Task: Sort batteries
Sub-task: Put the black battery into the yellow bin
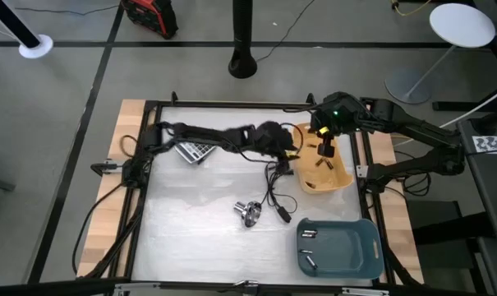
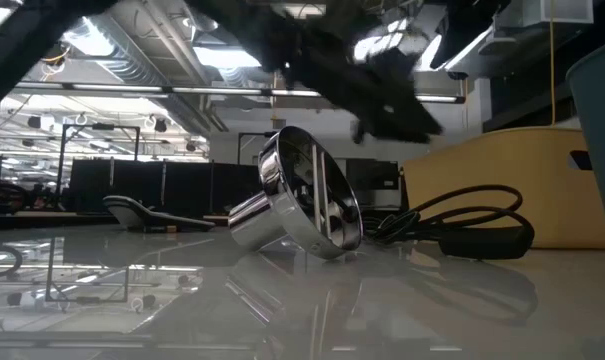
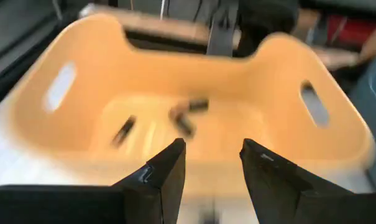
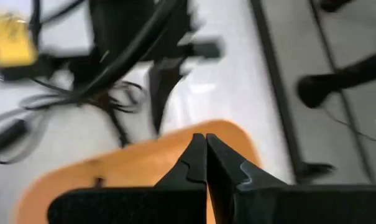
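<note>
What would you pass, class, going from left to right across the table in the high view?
calculator → left gripper → yellow bin, with the right gripper over it. Nearer the front: metal knob → blue bin.

From above, my table [image 1: 207,238] is evenly lit and its white surface shows soft glare near the metal knob [image 1: 250,213]. At table height the same knob [image 2: 300,205] is sharp and mirror-bright, while my arm above it smears into a dark streak against glowing ceiling lights; the tabletop below it reflects the room. My left wrist camera blurs the yellow bin [image 3: 194,93] and the batteries [image 3: 189,112] inside. My right wrist camera is streaked beyond my sharp fingers [image 4: 194,163].
</note>
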Controlling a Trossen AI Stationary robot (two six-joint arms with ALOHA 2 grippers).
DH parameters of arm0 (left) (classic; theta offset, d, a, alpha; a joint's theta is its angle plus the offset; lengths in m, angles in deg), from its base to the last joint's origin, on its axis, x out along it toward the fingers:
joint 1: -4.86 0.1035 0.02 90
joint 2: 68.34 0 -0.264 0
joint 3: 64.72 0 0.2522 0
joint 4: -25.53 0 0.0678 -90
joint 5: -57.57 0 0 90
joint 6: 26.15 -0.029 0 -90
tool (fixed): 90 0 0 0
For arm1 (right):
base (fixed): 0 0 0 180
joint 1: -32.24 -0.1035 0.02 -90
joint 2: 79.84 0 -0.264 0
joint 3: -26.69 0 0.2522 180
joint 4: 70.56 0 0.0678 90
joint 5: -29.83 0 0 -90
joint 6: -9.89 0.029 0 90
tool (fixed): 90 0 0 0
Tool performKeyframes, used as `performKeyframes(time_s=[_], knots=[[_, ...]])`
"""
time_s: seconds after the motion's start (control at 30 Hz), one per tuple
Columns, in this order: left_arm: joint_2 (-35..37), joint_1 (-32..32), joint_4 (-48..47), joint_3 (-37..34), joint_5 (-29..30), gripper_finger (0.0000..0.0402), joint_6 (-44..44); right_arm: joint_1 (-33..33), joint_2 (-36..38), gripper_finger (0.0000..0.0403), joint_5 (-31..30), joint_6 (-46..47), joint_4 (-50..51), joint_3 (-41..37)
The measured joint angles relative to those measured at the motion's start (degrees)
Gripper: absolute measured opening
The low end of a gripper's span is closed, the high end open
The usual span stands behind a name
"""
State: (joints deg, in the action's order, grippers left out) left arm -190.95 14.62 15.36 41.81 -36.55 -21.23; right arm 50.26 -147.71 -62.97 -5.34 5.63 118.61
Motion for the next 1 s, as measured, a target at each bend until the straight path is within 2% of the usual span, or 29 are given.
performKeyframes(time_s=[0.17, 0.3, 0.4, 0.47, 0.6, 0.73, 1.0], knots=[[10.9, 0.6, -28.7, 0.1, -2.2, 0.0141, -4.0, 0.0, -0.2, 0.0001, 6.5, 1.5, -7.2, -5.0], [18.6, 0.2, -50.8, 0.1, -2.8, 0.0135, -3.9, 0.0, -0.3, 0.0001, 6.9, 1.5, -13.2, -10.6], [21.6, -0.7, -64.2, -0.8, -2.5, 0.0135, 0.6, 0.0, -0.3, 0.0001, 7.0, 1.5, -15.1, -14.1], [23.0, -1.8, -67.9, -3.5, -1.2, 0.0134, 4.7, 0.0, -0.3, 0.0001, 6.9, 1.5, -15.1, -15.7], [24.4, -4.2, -69.4, -10.1, 2.4, 0.0134, 12.1, 0.0, -0.3, 0.0001, 7.0, 1.5, -15.8, -18.3], [24.2, -5.1, -70.5, -16.5, 2.9, 0.0134, 19.3, 0.0, -0.3, 0.0001, 6.9, 1.4, -16.1, -19.3], [24.1, -4.9, -70.7, -27.2, 2.9, 0.0134, 24.8, 0.0, -0.3, 0.0001, 6.9, 1.3, -16.2, -19.8]])
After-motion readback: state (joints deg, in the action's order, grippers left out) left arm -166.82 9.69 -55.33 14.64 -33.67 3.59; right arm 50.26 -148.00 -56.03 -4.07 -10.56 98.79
